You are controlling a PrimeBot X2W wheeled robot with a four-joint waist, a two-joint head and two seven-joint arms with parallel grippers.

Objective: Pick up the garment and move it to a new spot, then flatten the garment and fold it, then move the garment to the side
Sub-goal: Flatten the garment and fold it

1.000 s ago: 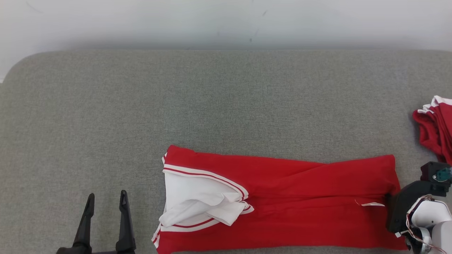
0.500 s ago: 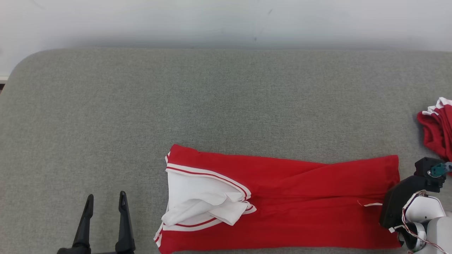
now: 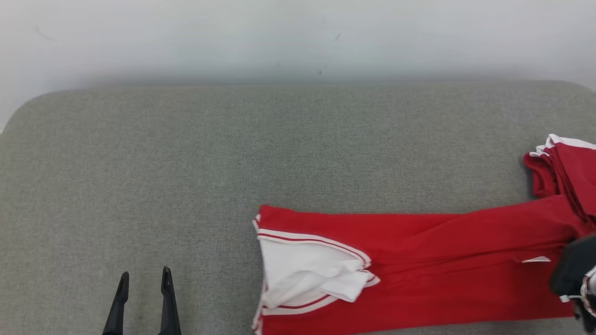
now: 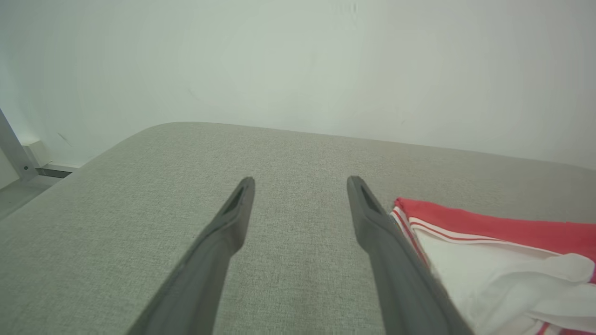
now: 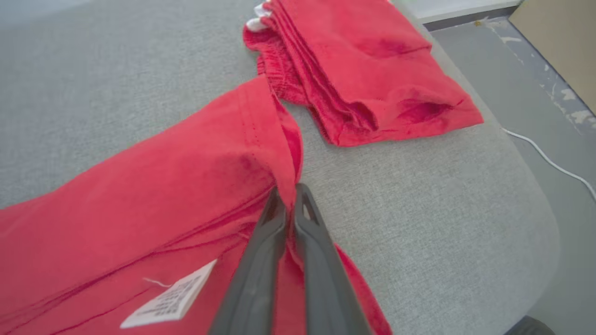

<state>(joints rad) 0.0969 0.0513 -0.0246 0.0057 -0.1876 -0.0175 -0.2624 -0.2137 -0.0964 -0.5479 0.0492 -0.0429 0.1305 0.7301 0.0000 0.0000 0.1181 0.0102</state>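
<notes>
The garment (image 3: 419, 270) is red with a white, red-striped part (image 3: 302, 274) at its left end. It lies folded in a long band on the grey table (image 3: 186, 163). In the right wrist view my right gripper (image 5: 289, 190) is shut on the garment's (image 5: 163, 186) red hem, which rises in a peak at the fingertips. A white label (image 5: 170, 298) lies just left of the fingers. My left gripper (image 3: 143, 279) stands open over bare table, left of the garment. The left wrist view has its fingers (image 4: 300, 184) apart, with the white part (image 4: 489, 270) beside the right finger.
A pile of folded red garments (image 3: 568, 172) sits at the table's right end, close to the held hem (image 5: 363, 70). Beyond the table's rounded right edge (image 5: 535, 209) are the floor and a white cable (image 5: 549, 163). A pale wall (image 3: 298, 37) runs behind the table.
My right gripper has shut on the garment's right hem. The garment has slid to the right towards the red pile. The head view itself has shifted. The left gripper has stayed open.
</notes>
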